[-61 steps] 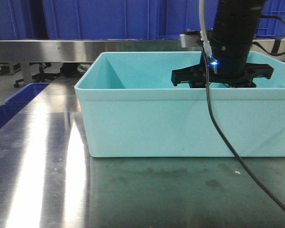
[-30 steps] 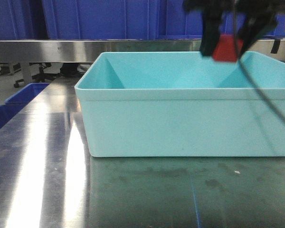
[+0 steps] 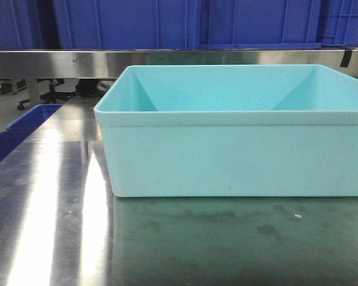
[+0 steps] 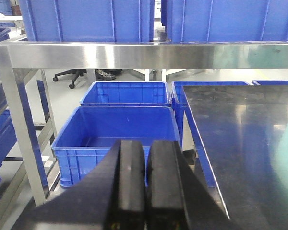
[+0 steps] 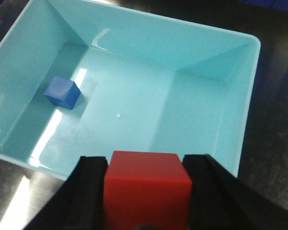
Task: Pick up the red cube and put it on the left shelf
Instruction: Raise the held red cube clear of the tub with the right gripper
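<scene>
Red cube (image 5: 149, 188) clamped in my right gripper (image 5: 147, 179) above the tub (image 5: 216, 57); left gripper (image 4: 146, 160), jaws together, faces the left shelf (image 4: 144, 55).

Smooth pale turquoise plastic tub (image 3: 227, 155), its inner floor glossy and catching light. Brushed stainless-steel tabletop (image 3: 48, 208), mirror-bright in streaks and faintly smudged. Small bright-red cube (image 5: 146, 187), smooth and matt. Stainless-steel shelf rack (image 4: 134, 55), with a brushed satin finish. Blue ribbed plastic crates (image 4: 86, 19), slightly glossy.
</scene>
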You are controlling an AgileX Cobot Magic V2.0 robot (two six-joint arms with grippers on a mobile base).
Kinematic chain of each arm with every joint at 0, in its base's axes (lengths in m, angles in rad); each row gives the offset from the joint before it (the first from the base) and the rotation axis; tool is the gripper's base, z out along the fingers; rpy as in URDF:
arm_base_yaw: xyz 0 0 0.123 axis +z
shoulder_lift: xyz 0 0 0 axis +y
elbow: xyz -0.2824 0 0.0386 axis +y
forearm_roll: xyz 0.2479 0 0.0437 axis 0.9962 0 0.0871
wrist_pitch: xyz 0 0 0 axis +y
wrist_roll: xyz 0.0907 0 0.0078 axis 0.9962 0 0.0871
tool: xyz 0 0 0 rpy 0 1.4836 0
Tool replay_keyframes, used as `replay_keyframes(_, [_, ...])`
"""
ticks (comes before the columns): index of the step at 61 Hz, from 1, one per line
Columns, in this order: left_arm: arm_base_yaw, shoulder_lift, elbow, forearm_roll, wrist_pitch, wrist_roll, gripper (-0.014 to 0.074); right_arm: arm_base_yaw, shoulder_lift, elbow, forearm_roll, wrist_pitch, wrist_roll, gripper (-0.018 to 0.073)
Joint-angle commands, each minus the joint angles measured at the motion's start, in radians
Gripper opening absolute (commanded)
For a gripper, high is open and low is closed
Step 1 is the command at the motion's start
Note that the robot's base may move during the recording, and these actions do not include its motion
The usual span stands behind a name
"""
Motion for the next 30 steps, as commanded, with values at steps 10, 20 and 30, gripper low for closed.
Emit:
replay_keyframes(10, [-0.010,-0.015,0.023,-0.007,-0.087,-0.001,0.0102,-0.001,-0.302,0.197,-0.018,-0.185,-0.024,0.0079])
replay_keyframes(20, [-0.010,-0.015,0.023,-0.007,-0.087,-0.001,0.0102,-0.001,-0.439,0.295,-0.028,-0.236,-0.024,0.0079])
replay_keyframes(30, [-0.010,-0.015,0.023,-0.007,-0.087,-0.001,0.0102,-0.001,-0.566,0.384,-0.046,-0.348,-0.024,0.0079])
